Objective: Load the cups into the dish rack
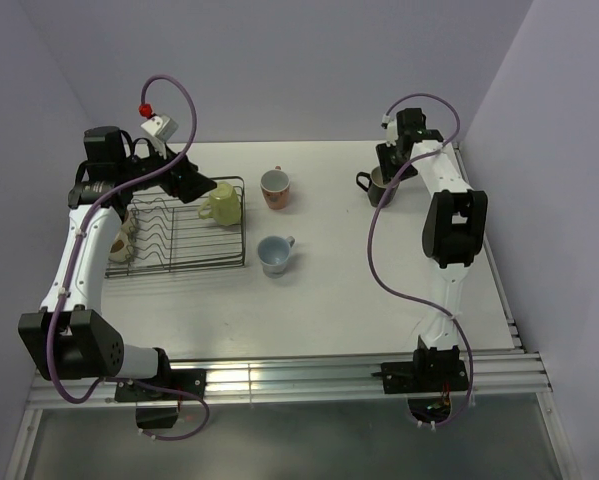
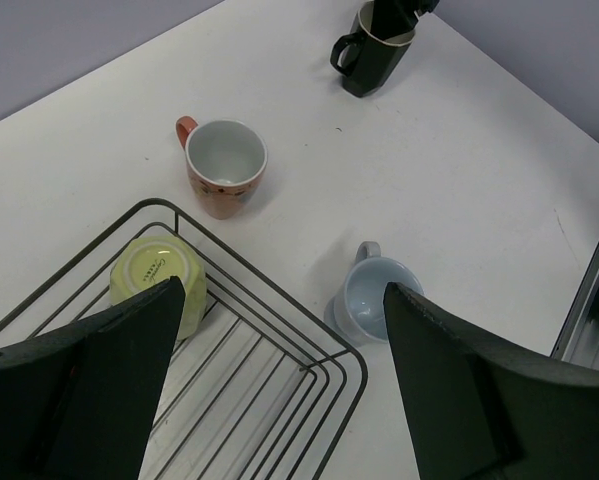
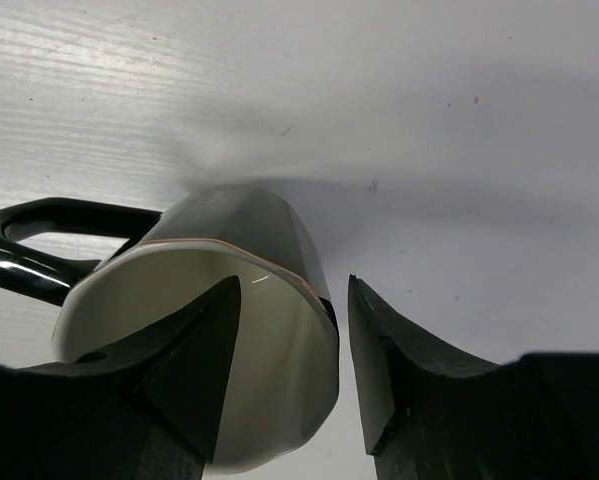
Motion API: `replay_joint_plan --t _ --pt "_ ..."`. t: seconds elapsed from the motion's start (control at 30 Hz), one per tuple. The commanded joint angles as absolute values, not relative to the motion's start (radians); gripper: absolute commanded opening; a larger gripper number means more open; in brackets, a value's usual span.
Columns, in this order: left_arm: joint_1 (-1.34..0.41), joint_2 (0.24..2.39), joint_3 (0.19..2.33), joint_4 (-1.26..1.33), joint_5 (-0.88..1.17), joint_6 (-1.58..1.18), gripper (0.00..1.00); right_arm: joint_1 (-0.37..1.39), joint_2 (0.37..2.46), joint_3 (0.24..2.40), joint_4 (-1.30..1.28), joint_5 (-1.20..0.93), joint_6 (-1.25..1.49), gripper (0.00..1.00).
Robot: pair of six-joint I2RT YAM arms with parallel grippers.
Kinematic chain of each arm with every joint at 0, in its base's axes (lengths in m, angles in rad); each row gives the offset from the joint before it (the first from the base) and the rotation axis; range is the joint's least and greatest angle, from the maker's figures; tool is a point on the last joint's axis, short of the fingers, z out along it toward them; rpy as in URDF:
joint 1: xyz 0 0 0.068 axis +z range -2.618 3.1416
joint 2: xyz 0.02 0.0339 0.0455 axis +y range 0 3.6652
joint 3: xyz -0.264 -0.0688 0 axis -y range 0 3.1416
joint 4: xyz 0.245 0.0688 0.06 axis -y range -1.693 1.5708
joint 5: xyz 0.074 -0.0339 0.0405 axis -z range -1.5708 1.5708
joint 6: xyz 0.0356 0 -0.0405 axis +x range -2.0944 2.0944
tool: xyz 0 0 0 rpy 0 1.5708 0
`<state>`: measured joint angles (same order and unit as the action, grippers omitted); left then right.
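- Right wrist view: your right gripper straddles the black mug's rim well right of the dish rack. It is partly open, one finger inside and one outside, gripping nothing yet.
- Close off-centre and the mug may tip or skid away.
- A thin rim pinch could let it swing on lifting.
- Your left gripper hangs wide open and empty over the rack's far-right corner. Drop lower and you may knock the upturned yellow mug.

Cups and dish rack on the counter
The pale yellow mug sits in the rack's upper-right corner; pink cup and light blue mug mid-frame; black mug upper right.
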<state>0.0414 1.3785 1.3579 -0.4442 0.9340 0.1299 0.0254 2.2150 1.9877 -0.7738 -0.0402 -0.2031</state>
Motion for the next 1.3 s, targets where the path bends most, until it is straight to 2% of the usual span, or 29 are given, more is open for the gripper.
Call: replay_joint_plan --t 0.0,0.07,0.37,0.4,0.47,0.5,0.53,0.63,0.73,0.93,1.07,1.1,1.17,1.27 --pt "0.04 1.368 1.348 -0.388 0.974 0.1 0.89 0.011 2.215 1.977 -0.716 -0.077 -0.173 0.54" --pt "0.04 1.367 1.347 -0.39 0.974 0.1 0.88 0.009 2.221 1.974 -0.712 -0.087 -0.163 0.51" --pt "0.04 1.365 1.335 -0.387 0.968 0.08 0.89 0.008 2.224 1.951 -0.707 -0.109 -0.143 0.27" --pt "0.041 1.367 1.335 -0.39 0.974 0.077 0.89 0.008 2.221 1.947 -0.707 -0.118 -0.135 0.19" --pt "0.04 1.37 1.335 -0.391 0.985 0.063 0.9 0.008 2.214 1.937 -0.706 -0.13 -0.127 0.14" --pt "0.04 1.371 1.335 -0.39 0.988 0.061 0.9 0.008 2.21 1.936 -0.704 -0.13 -0.124 0.05" --pt "0.04 1.371 1.336 -0.393 0.989 0.06 0.89 0.008 2.209 1.933 -0.704 -0.129 -0.126 0.01" --pt "0.04 1.367 1.333 -0.391 0.989 0.054 0.9 0.006 2.195 1.908 -0.7 -0.138 -0.123 0.0" --pt "0.043 1.355 1.315 -0.362 0.974 0.022 0.96 -0.032 2.143 1.879 -0.695 -0.184 -0.118 0.0" --pt "0.078 1.332 1.299 -0.299 1.156 -0.11 0.99 -0.077 1.965 1.933 -0.735 -0.481 -0.095 0.0" --pt "0.094 1.269 1.2 -0.03 1.27 -0.355 0.99 -0.075 1.855 1.933 -0.68 -0.724 0.036 0.0" --pt "0.092 1.243 1.178 0.153 1.285 -0.42 0.99 -0.068 1.811 1.919 -0.652 -0.788 0.111 0.0" --pt "0.094 1.239 1.158 0.297 1.301 -0.567 0.99 -0.032 1.749 1.887 -0.591 -0.819 0.184 0.0" --pt "0.091 1.241 1.215 0.293 1.319 -0.58 0.98 0.029 1.666 1.81 -0.474 -0.864 0.306 0.0"
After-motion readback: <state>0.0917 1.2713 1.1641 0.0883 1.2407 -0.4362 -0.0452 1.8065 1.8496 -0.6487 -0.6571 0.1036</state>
